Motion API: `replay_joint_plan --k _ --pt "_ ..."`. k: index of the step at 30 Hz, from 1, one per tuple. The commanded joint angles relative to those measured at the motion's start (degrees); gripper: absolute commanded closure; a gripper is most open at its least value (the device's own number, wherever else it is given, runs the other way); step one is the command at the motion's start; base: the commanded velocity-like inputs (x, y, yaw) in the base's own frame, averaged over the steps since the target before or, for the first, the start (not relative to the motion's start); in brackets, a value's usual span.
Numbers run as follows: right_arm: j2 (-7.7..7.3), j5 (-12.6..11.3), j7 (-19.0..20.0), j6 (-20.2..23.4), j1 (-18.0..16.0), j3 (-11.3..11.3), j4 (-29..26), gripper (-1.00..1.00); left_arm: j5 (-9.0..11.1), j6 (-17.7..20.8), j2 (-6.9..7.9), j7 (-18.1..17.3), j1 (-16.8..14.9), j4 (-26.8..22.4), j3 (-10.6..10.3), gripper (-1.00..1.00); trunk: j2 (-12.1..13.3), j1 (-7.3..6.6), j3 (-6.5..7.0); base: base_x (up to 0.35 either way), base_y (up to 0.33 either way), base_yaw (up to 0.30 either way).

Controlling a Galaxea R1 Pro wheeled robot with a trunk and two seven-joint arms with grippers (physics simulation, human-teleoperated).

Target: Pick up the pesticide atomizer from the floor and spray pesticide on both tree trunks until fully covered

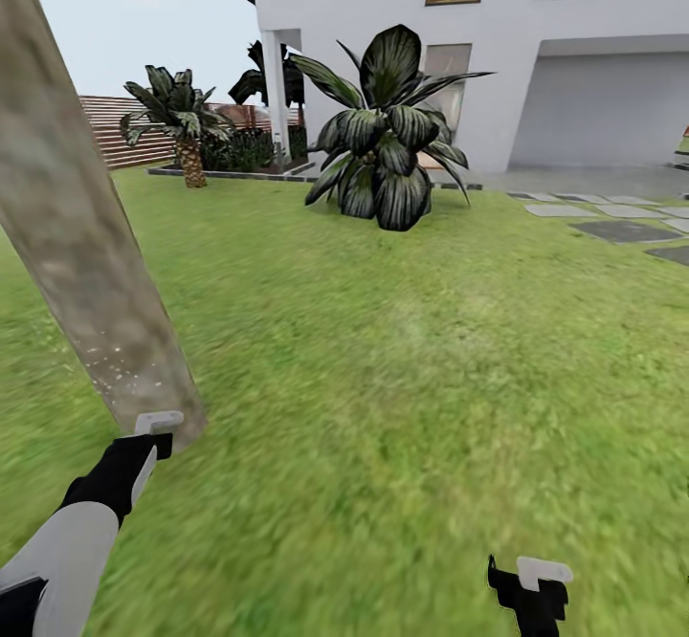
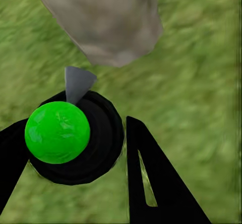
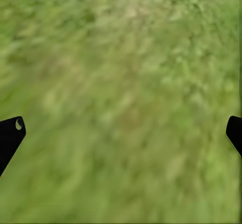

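You are mid-spray: your left gripper clamps the pesticide atomizer, its nozzle aimed at the tree trunk base on the grass. Your right gripper hangs spread, empty. Next, sweep upward along the bark.

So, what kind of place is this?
Most likely a house garden: a grass lawn, a white house behind a large leafy plant, and a brown slatted fence at the edge.
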Motion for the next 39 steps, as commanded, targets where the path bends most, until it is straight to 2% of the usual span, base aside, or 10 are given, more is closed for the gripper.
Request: replay_joint_plan --k 1,8,39 --pt "-0.01 -0.4 -0.1 -0.1 0.0 0.4 0.0 -1.0 -0.3 0.3 -0.03 -0.1 0.0 -0.1 0.2 1.0 0.0 0.01 -0.05 0.16 -0.236 0.0" --pt "-0.01 -0.4 -0.1 -0.1 0.0 0.4 0.0 -1.0 -0.3 0.3 -0.03 -0.1 0.0 -0.1 0.1 1.0 0.0 0.01 -0.05 0.16 -0.236 0.133" --pt "-0.01 -0.4 -0.1 -0.1 0.0 0.5 0.0 -1.0 -0.3 0.3 -0.12 -0.1 0.0 -0.1 0.1 1.0 0.0 0.01 -0.05 0.206 -0.21 0.275"
